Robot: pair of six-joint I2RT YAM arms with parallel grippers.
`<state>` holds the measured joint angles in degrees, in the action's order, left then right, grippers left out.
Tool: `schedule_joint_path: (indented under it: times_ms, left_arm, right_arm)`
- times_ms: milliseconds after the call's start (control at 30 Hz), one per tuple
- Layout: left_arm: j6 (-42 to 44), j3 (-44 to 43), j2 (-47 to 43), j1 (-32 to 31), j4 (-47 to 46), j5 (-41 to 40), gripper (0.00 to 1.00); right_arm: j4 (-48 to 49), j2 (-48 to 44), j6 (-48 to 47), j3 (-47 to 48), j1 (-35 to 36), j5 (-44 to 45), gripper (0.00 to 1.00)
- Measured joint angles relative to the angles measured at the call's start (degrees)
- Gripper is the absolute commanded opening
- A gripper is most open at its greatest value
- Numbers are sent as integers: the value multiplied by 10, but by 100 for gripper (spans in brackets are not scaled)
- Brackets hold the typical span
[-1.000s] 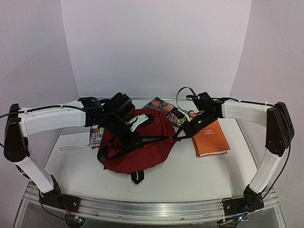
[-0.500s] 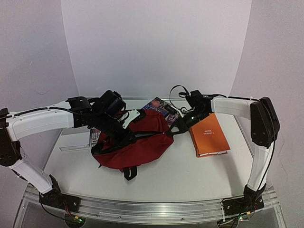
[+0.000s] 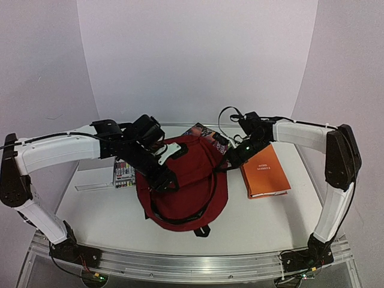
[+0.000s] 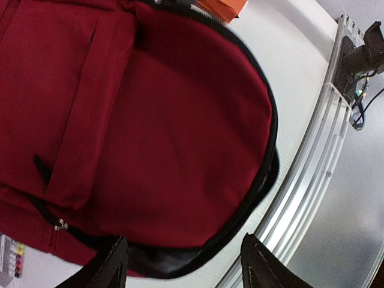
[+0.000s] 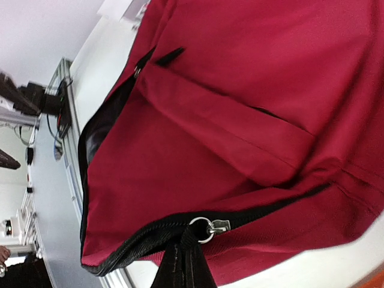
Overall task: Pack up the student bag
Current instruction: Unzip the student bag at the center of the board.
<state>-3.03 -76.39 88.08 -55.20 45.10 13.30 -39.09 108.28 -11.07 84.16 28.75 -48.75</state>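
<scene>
The student bag (image 3: 192,180) is a dark red backpack lying flat mid-table, its black-edged zip opening gaping toward the near edge. In the left wrist view my left gripper (image 4: 186,269) hangs open just above the bag (image 4: 168,120), with nothing between its fingers. It sits over the bag's left side in the top view (image 3: 163,180). My right gripper (image 3: 233,157) is at the bag's right edge, shut on the black zipper pull strap (image 5: 183,264), which hangs from the metal ring (image 5: 202,229) of the slider. Its own fingers show at the bottom of the right wrist view.
An orange book (image 3: 264,172) lies right of the bag. A pack of markers (image 3: 123,173) lies on its left, and a colourful book (image 3: 201,133) behind it. The table's metal rail (image 4: 312,180) runs along the near edge, close to the bag's opening.
My left gripper has opened and let go of the bag. The bag has dropped and spread flat toward the near edge. The right gripper keeps its hold.
</scene>
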Motion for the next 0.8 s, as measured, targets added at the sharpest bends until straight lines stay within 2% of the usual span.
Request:
schedule_joint_path:
  times_ms: [67,133,333,500,800]
  left_arm:
    - [0,-10,26,0,-18,16,81]
    - [-4,-18,51,-1,-38,33,82]
    - [-36,-35,117,-6,-109,86,80]
    - [-60,-27,130,-11,-163,112,81]
    - [-69,-41,189,-18,-187,150,77]
  right_arm:
    - [1,-2,0,-15,15,1,0]
    - [0,-2,0,-34,17,1,0]
    - [5,-6,8,-73,11,1,0]
    - [20,-12,23,-90,9,-5,0]
    - [30,-13,38,-157,9,-20,0]
